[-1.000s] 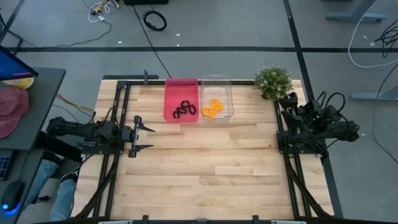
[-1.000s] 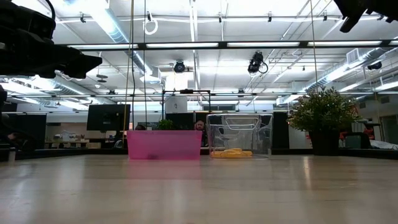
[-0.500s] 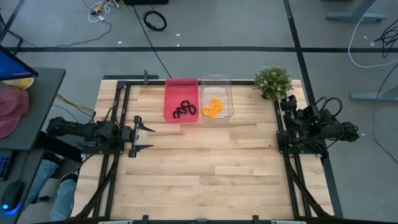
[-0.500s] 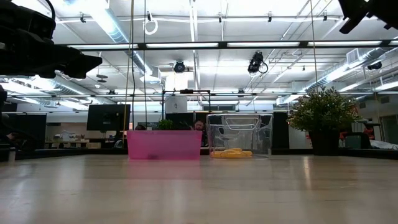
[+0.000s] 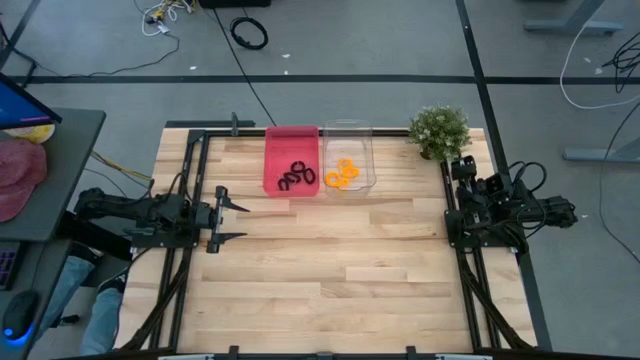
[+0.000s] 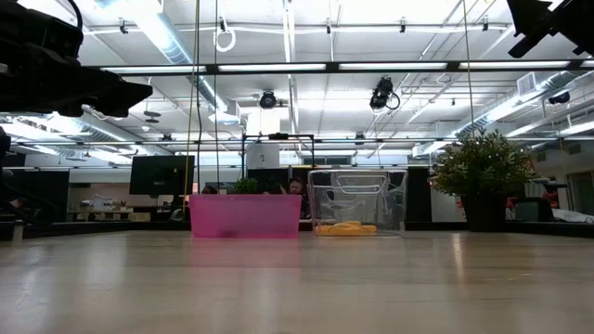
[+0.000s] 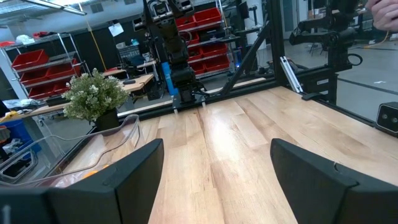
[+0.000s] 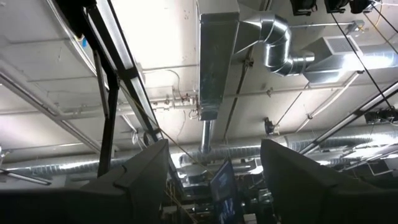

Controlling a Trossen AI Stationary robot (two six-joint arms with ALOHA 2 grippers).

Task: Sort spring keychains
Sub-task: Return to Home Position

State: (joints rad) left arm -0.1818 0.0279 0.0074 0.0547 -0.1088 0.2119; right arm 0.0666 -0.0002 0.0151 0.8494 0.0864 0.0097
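Black keychains (image 5: 296,177) lay in the red bin (image 5: 290,140); orange keychains (image 5: 342,173) lay in the clear bin (image 5: 350,133) just right of the red bin. The left hand (image 5: 244,223) hung over the worktop (image 5: 330,270), left of the red bin and nearer the front, fingers wide apart, holding nothing. The right hand (image 8: 214,146), far right of the red bin, pointed at the ceiling, equally wide and empty.

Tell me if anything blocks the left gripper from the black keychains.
Nothing visible does: only bare table lies between the left gripper and the red bin holding the black keychains. Right gripper sits far right.
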